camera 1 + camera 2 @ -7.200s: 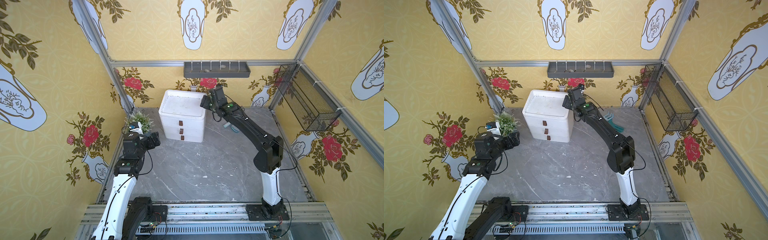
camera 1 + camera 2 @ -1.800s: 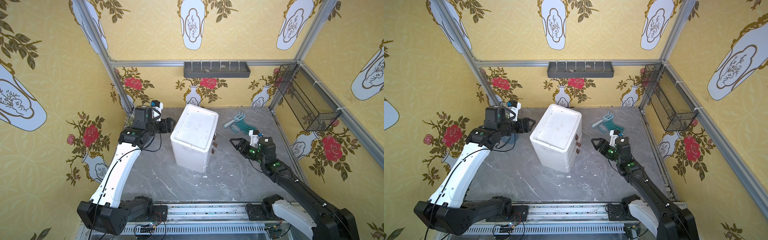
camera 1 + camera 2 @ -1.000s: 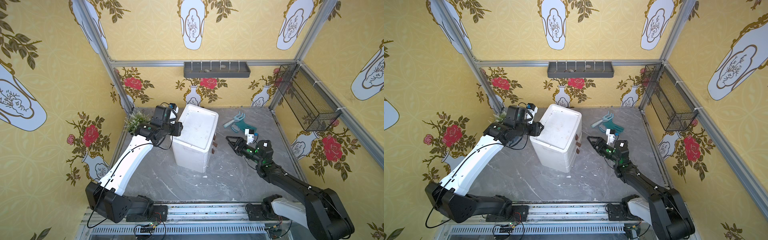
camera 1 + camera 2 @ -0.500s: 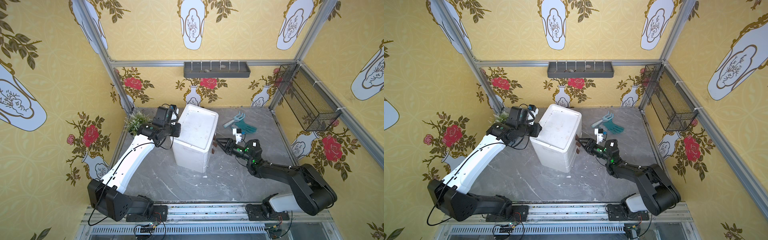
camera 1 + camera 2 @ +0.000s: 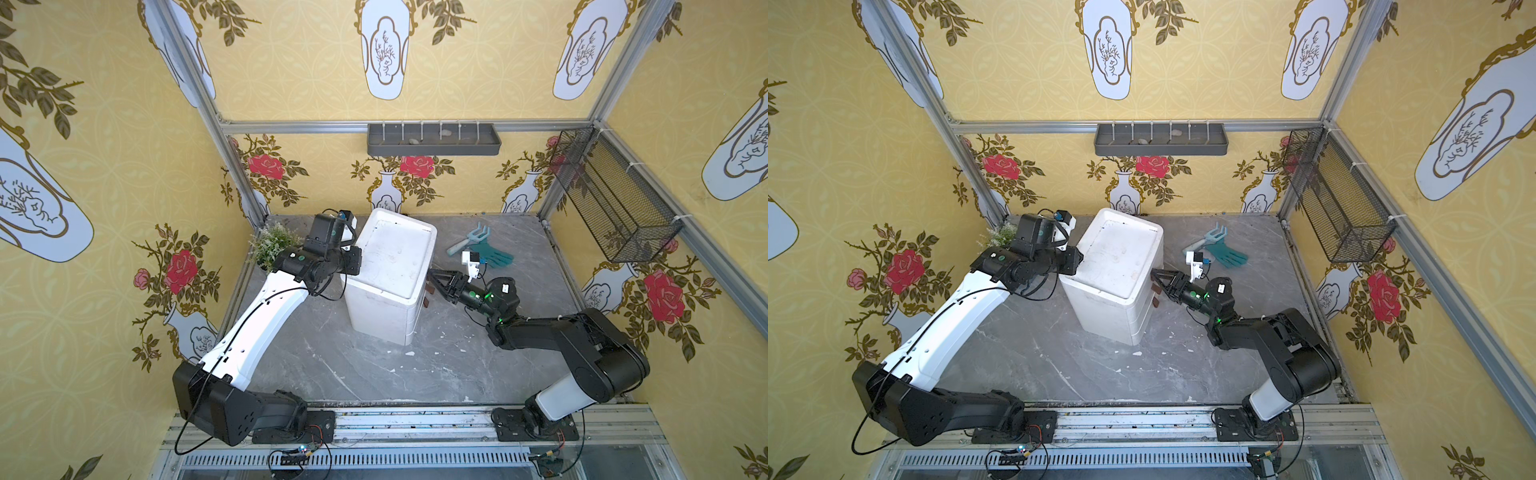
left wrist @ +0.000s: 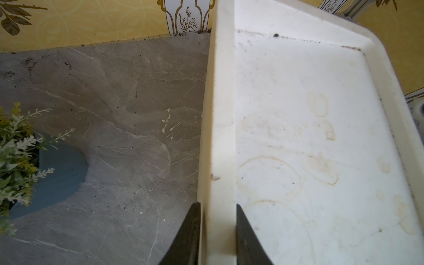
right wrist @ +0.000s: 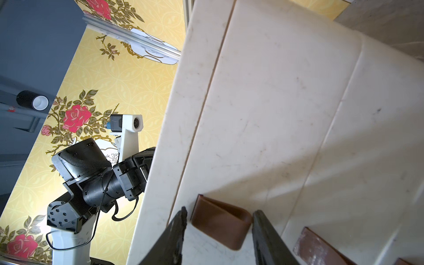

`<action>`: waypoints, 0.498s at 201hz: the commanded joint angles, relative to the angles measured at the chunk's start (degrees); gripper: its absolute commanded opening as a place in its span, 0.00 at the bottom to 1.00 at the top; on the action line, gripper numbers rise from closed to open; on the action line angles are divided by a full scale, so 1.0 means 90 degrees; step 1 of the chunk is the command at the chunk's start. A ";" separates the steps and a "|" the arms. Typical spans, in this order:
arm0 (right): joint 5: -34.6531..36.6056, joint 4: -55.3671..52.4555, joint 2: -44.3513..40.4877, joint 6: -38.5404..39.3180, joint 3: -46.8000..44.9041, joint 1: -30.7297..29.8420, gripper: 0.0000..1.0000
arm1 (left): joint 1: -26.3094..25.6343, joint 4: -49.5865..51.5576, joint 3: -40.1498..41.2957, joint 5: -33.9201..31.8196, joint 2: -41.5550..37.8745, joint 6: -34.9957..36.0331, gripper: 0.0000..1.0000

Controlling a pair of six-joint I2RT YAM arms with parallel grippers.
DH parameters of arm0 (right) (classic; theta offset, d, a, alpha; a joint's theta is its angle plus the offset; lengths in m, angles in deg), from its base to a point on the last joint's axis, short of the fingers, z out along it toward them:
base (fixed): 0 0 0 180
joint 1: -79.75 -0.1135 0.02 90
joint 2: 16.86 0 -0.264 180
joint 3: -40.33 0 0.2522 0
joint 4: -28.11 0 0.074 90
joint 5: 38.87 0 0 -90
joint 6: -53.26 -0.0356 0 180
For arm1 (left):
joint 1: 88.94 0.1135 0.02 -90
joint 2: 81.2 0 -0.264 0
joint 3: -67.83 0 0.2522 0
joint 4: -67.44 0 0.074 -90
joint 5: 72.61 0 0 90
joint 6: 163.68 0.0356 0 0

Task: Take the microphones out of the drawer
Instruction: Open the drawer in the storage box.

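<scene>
at nine o'clock on the white drawer unit point(image 5: 390, 266), my left gripper point(image 6: 217, 205) clamps the raised top rim. at three o'clock, my right gripper point(image 7: 220, 211) straddles the top drawer's brown handle point(image 7: 218, 227), jaws about half open. drawers sit shut, so i can't tell where the microphone lies.

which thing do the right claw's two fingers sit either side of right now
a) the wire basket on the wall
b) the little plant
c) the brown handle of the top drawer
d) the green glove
c: in the right wrist view the right claw has one finger on each side of the brown handle on the top drawer of the white drawer unit.
</scene>
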 commanded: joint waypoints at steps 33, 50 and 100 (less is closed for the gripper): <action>0.0003 0.0879 0.0292 -0.0311 0.0035 -0.0051 0.37 | 0.0021 0.0065 0.0027 -0.0248 0.0025 -0.0135 0.25; -0.0030 0.1021 0.0374 -0.0377 0.0040 -0.0053 0.28 | 0.0021 0.0066 0.0025 -0.0245 0.0030 -0.0161 0.25; 0.0013 0.1222 0.0392 -0.0443 -0.0149 0.0029 0.00 | 0.0021 0.0073 0.0042 -0.0262 0.0008 -0.0205 0.25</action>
